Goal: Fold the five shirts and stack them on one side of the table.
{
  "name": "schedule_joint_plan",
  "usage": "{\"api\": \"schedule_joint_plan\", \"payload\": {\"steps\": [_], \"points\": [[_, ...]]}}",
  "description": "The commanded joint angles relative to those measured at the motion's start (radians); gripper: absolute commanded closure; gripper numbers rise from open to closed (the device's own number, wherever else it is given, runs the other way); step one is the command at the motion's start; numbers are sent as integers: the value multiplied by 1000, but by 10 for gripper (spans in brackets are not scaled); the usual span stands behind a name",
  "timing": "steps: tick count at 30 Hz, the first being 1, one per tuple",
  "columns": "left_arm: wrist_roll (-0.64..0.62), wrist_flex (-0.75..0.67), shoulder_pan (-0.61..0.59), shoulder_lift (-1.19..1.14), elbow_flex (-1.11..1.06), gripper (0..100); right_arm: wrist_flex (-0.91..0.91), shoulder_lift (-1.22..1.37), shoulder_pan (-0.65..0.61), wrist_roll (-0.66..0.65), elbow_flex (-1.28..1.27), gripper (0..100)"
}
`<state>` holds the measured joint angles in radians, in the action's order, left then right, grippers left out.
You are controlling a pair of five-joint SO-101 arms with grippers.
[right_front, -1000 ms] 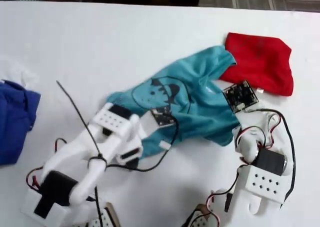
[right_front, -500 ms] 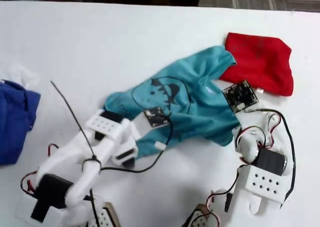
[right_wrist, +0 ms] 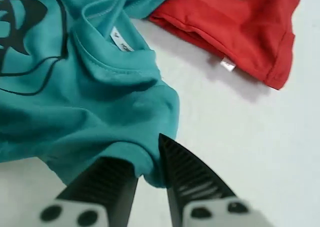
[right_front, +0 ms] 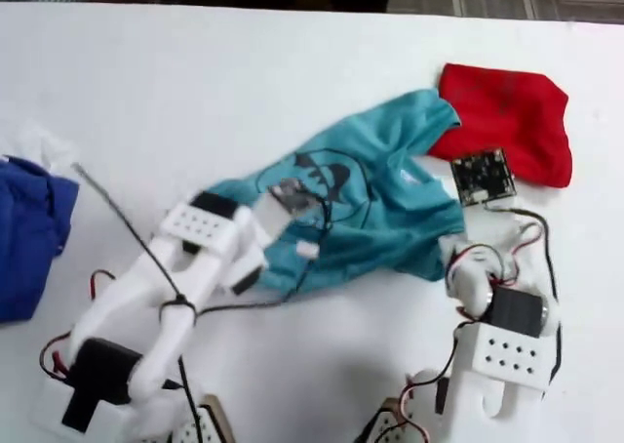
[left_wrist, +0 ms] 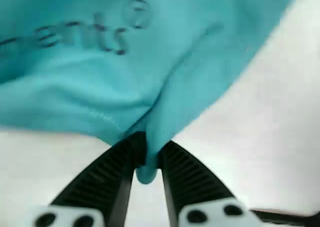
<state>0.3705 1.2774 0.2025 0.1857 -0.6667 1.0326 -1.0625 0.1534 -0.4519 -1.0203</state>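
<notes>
A teal shirt (right_front: 375, 204) with a dark print lies crumpled at the table's middle. My left gripper (right_front: 251, 273) is at its near left edge. In the left wrist view the black fingers (left_wrist: 116, 173) are shut on a fold of the teal shirt (left_wrist: 150, 62). My right gripper (right_front: 451, 255) is at the shirt's near right corner. Its fingers (right_wrist: 187, 174) are shut on that corner of the teal shirt (right_wrist: 75, 87). A folded red shirt (right_front: 507, 121) lies at the far right, touching the teal one. The red shirt (right_wrist: 235, 22) also lies beyond my right gripper (right_wrist: 147, 179).
A blue shirt (right_front: 29, 238) lies bunched at the left edge, with a pale crumpled cloth (right_front: 34, 140) just beyond it. The white table (right_front: 195, 82) is bare at the back. Loose cables (right_front: 263, 302) trail from both arms near the front edge.
My left arm has moved toward the far side, dragging the teal shirt's near left edge over the shirt. The right arm has shifted slightly the same way with its corner.
</notes>
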Motion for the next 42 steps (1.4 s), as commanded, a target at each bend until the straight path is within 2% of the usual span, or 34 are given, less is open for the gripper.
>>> {"api": "schedule_joint_plan", "payload": {"steps": [1, 4, 7, 11, 16, 18, 21, 26, 34, 42], "points": [[-186, 52, -75, 18, 104, 974, -4, -18, -90, 89, 11, 979], [-189, -5, -178, 18, 93, 974, -4, -18, -136, 103, 12, 979], [-167, -2, -247, 20, 142, 974, -8, -18, -151, 98, 49, 979], [-77, 180, -334, 21, 387, 974, 30, -16, -151, 97, 267, 979], [-72, 445, -374, 20, 771, 974, 90, 70, -145, 98, 578, 979], [-75, 503, -373, 20, 892, 974, 94, 131, -128, 101, 686, 979], [-77, 508, -408, 23, 1012, 974, 114, 223, -120, 103, 865, 979], [-80, 509, -465, 57, 1112, 974, 251, 374, -124, 100, 1220, 979], [-80, 508, -468, 387, 1136, 975, 456, 509, -122, 97, 1666, 979], [-80, 485, -470, 631, 1139, 975, 512, 509, -120, 97, 1904, 979]]}}
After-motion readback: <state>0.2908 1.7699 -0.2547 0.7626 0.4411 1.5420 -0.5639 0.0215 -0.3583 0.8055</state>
